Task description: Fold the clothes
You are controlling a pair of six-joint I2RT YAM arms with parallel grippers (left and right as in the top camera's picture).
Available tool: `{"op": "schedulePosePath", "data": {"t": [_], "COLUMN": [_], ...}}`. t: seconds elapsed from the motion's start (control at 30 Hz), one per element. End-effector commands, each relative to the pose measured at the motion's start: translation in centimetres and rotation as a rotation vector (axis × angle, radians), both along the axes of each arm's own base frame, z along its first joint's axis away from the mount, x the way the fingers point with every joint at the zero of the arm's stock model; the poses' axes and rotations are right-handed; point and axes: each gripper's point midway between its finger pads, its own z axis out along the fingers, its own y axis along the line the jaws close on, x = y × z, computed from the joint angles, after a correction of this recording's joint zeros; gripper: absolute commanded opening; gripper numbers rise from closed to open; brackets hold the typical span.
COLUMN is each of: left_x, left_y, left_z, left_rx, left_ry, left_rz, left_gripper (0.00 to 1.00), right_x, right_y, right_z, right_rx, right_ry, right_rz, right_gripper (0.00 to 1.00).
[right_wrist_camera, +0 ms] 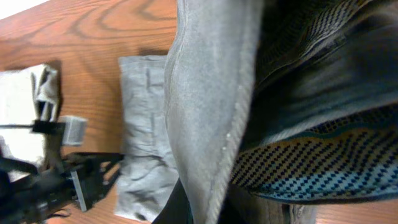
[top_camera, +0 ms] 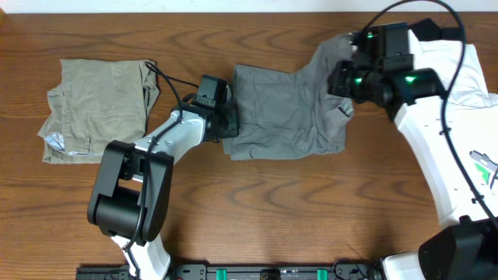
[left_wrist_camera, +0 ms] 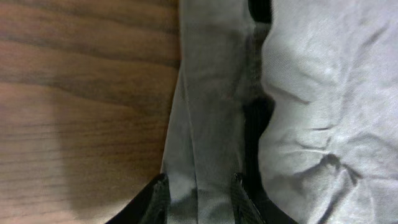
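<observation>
A: Judging the step in hand as what?

B: Reading it as a first fold getting under way. Seeing the grey shorts [top_camera: 280,113] lying creased in the middle of the surface [top_camera: 257,210], apart from the khaki shorts [top_camera: 97,109] on the left, with the right-hand part hanging clear of the wood.

A: Asking about the right end effector [top_camera: 348,78]: gripping, or only touching?

B: Taking it as clamped on the grey shorts. Holding cloth up toward itself in the overhead view, and showing grey fabric and patterned lining [right_wrist_camera: 298,168] hanging right across its own camera. Not seeing the fingertips there, though, so offering that as a judgement.

A: And the left end effector [left_wrist_camera: 199,199]?

B: Sitting at the left edge of the shorts, fingers [left_wrist_camera: 239,193] narrowed to a small gap, with a doubled strip of hem lying in it. Appearing to be straddling that hem rather than pinching it.

A: Needing what next?

B: Probably carrying the raised side across toward the left edge while anchoring that edge, and keeping the cloth taut enough to avoid dragging the whole garment. Watching for the lining flopping out and for bunching along the crease. Also steering clear of the white garment [top_camera: 478,82] lying beside the right arm.
</observation>
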Motion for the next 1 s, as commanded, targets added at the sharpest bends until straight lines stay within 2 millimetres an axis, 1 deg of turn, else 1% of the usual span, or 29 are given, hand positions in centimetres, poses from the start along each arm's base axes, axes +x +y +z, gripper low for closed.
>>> {"op": "schedulePosePath", "data": {"t": [0.0,0.1,0.3,0.47,0.63,0.7,0.8,0.97], "left_x": [-1.1,-1.7,-2.4,-3.3,-3.7,-3.8,-3.8,-3.8], "left_y": [-0.8,-1.1,-2.1,-3.2,-4.1,-4.2,-4.2,-4.2], "left_z": [-1.4,-1.7,-1.9,-2.1,-2.1,-2.1,-2.1,-2.1], "left_rx": [-0.038,-0.032,-0.029,-0.025,-0.021,-0.021,-0.021,-0.021], "left_ry": [0.064,0.078,0.085,0.092,0.091,0.091,0.091,0.091], "left_rz": [-0.024,-0.035,-0.065,-0.098,-0.122,-0.126,-0.128,-0.128], "left_gripper": [0.35,0.35,0.34,0.34,0.34,0.34,0.34,0.34], "right_x": [0.3,0.1,-0.2,-0.2,-1.0,-1.2,-1.4,-1.5], "right_y": [2.4,4.2,8.1,11.3,14.3,15.1,15.8,15.9], "right_z": [0.3,-0.6,-3.1,-4.1,-5.0,-5.3,-5.6,-5.6], "right_rx": [0.017,0.018,0.013,0.022,0.027,0.028,0.028,0.028], "right_ry": [-0.013,0.002,0.034,0.016,0.009,0.008,0.008,0.008], "right_rz": [0.018,0.048,0.135,0.199,0.262,0.28,0.293,0.296], "right_gripper": [0.01,0.01,0.01,0.01,0.01,0.01,0.01,0.02]}}
